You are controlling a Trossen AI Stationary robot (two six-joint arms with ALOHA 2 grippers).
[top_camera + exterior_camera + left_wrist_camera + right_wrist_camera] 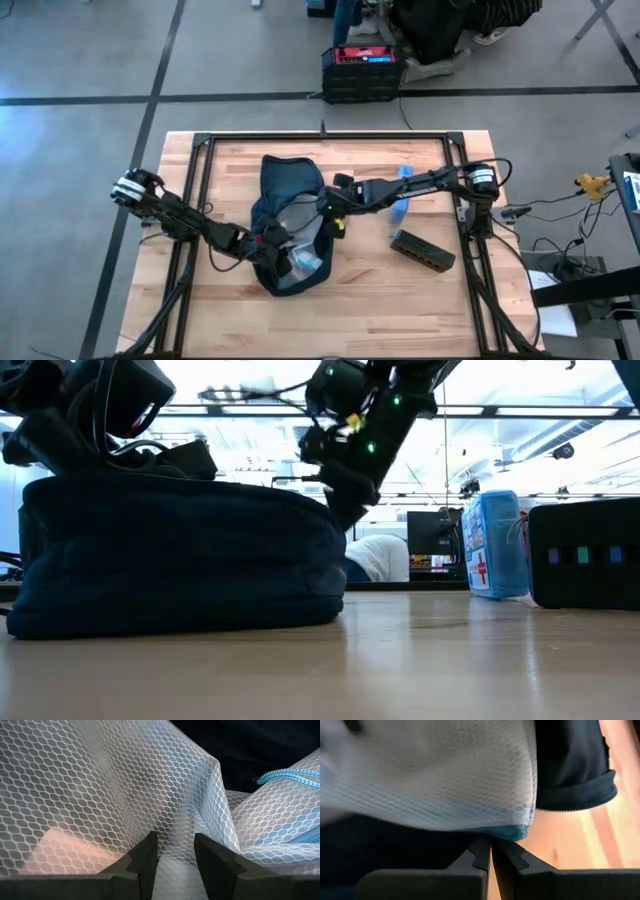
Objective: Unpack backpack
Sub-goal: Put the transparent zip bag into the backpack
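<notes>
The dark navy backpack (pixel 285 185) lies flat on the wooden table, open, with its white mesh lining (pixel 300 222) showing. In the low view the backpack (pixel 180 560) is a low mound on the left. My left gripper (pixel 268 243) reaches into the opening from the table's left, with the mesh lining (pixel 100 795) between its fingers; a light blue cord (pixel 287 774) lies beyond. My right gripper (pixel 328 208) comes from the right and hangs shut (pixel 491 851) at the opening's right edge, by white mesh and a blue edge (pixel 512 832). My left gripper has a fold of the white mesh lining (pixel 175 827) between its two fingers, which slant down into the backpack from the table's left. The mesh rises from the fingers in slack folds. One layer or several, I cannot tell. Whether my right gripper touches the backpack, I cannot tell.
A blue box with a red cross (pixel 402 195) stands upright right of the backpack, also in the low view (pixel 495 545). A black box (pixel 422 250) lies at the near right. A black metal frame (pixel 330 137) runs round the table. A black crate (pixel 360 70) sits on the floor beyond.
</notes>
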